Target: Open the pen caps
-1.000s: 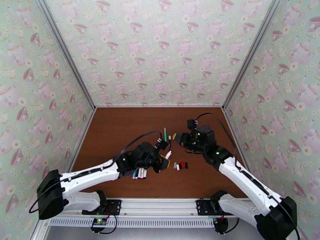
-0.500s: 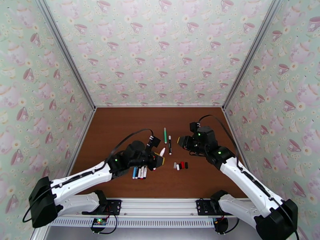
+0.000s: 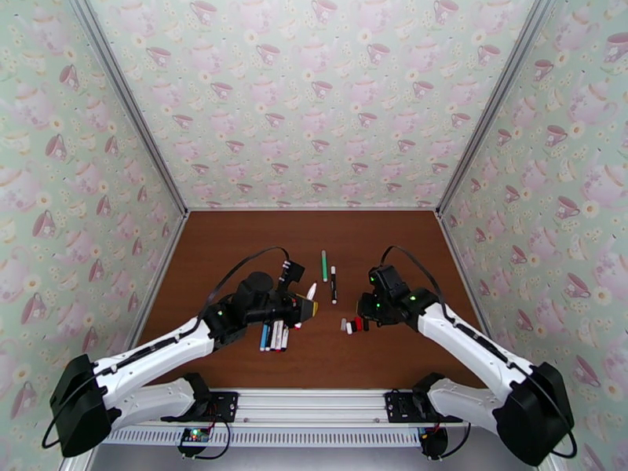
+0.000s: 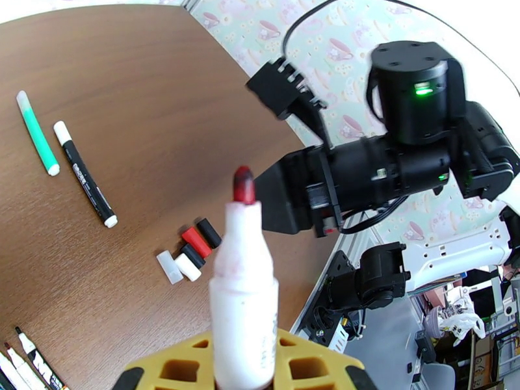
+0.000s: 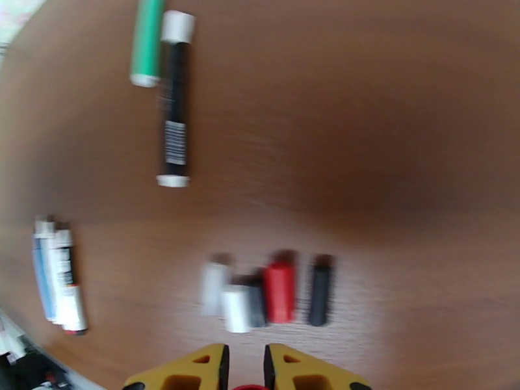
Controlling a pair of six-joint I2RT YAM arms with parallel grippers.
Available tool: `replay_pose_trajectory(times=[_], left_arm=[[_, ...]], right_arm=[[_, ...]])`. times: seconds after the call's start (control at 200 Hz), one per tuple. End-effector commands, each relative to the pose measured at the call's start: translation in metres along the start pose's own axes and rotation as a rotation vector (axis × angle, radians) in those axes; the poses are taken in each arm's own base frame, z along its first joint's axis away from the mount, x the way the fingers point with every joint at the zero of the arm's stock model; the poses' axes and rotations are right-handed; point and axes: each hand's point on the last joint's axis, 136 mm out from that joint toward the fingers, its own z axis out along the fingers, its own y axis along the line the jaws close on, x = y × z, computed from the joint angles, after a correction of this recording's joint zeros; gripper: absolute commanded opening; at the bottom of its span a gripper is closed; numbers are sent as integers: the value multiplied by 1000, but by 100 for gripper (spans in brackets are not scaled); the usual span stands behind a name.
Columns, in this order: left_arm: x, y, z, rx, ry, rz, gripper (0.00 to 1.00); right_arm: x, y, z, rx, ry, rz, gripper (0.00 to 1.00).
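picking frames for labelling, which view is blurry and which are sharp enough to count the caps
Right wrist view: motion-blurred, the caps smear together. Left wrist view: table sharp, the held marker looming large in front. Top view: sharp, evenly lit, caps tiny.

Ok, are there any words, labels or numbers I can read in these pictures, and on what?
Nothing here is readable.
White print on the barrel of the black pen: too blurred to read.
Dark print on a white barrel in the row of pens: too small and blurred to read.
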Motion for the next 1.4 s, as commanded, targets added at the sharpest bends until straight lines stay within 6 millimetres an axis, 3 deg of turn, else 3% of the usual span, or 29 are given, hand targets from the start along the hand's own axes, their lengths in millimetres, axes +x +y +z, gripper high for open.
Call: replay_pose_trajectory(times=[0.0, 0.175, 0.716, 1.132, 1.392], left_arm=[[4, 2, 4, 6, 18, -11, 14], [4, 2, 8, 7, 28, -16, 14], [9, 4, 10, -1, 51, -23, 15], [11, 4, 14, -1, 64, -31, 15], [13, 5, 16, -3, 72, -34, 15]], right_arm=[[8, -34, 7, 145, 25, 10, 16], [9, -51, 18, 193, 51, 28, 16], [17, -45, 57, 149, 173, -18, 22], [19, -44, 62, 139, 193, -26, 31], [21, -41, 58, 122, 191, -20, 28]])
